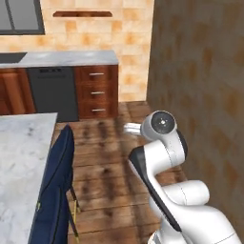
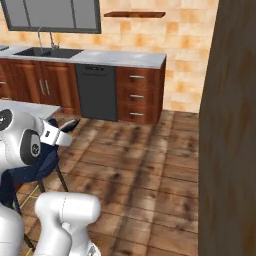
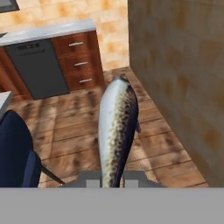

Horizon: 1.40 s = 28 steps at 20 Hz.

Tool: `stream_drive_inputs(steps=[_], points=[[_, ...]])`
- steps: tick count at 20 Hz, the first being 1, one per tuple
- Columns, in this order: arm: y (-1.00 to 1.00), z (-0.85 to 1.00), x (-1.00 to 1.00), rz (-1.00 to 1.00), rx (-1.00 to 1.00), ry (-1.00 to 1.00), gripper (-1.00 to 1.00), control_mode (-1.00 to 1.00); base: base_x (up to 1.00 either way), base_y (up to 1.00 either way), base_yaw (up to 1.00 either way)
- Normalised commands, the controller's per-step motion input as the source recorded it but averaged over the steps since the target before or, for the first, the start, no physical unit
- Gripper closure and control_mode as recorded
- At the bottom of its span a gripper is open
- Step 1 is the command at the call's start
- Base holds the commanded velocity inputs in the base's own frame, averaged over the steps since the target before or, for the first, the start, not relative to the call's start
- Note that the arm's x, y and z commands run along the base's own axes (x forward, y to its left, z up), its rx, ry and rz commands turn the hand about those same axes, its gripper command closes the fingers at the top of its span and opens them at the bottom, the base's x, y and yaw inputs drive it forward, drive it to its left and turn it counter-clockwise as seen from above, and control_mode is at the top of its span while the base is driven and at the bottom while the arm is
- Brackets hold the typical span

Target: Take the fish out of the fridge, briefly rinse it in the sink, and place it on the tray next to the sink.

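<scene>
From the right base view, you have the sink set in the far counter, at its left end. The dishwasher sits under that counter, with a drawer stack directly to its right. A wall shelf hangs above the counter. A tall panel stands at your right. The chair stands against the near countertop at your left. The fish projects forward from between the gripper tips, over the floor.

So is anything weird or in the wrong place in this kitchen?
Only one thing: a fish is up in the air over the wooden floor, pinched in the robot's jaws and sticking straight out from its gripper. The sink is far off on the back counter. Nothing looks spilled or broken.
</scene>
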Motion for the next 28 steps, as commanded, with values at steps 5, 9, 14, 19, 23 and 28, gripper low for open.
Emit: stream_drive_inputs(steps=[5, 9, 14, 19, 23, 28], points=[[0.0, 0.0, 0.0, 0.0, 0.0, 0.0, 1.0, 1.0, 1.0, -0.76, 0.16], [0.0, 0.0, 0.0, 0.0, 0.0, 0.0, 1.0, 1.0, 1.0, -0.8, 0.13], [0.0, 0.0, 0.0, 0.0, 0.0, 0.0, 1.0, 1.0, 1.0, -0.48, 0.11], [0.0, 0.0, 0.0, 0.0, 0.0, 0.0, 1.0, 1.0, 1.0, -0.23, 0.1], [0.0, 0.0, 0.0, 0.0, 0.0, 0.0, 1.0, 1.0, 1.0, -0.03, 0.08], [0.0, 0.0, 0.0, 0.0, 0.0, 0.0, 1.0, 1.0, 1.0, 0.0, 0.03]])
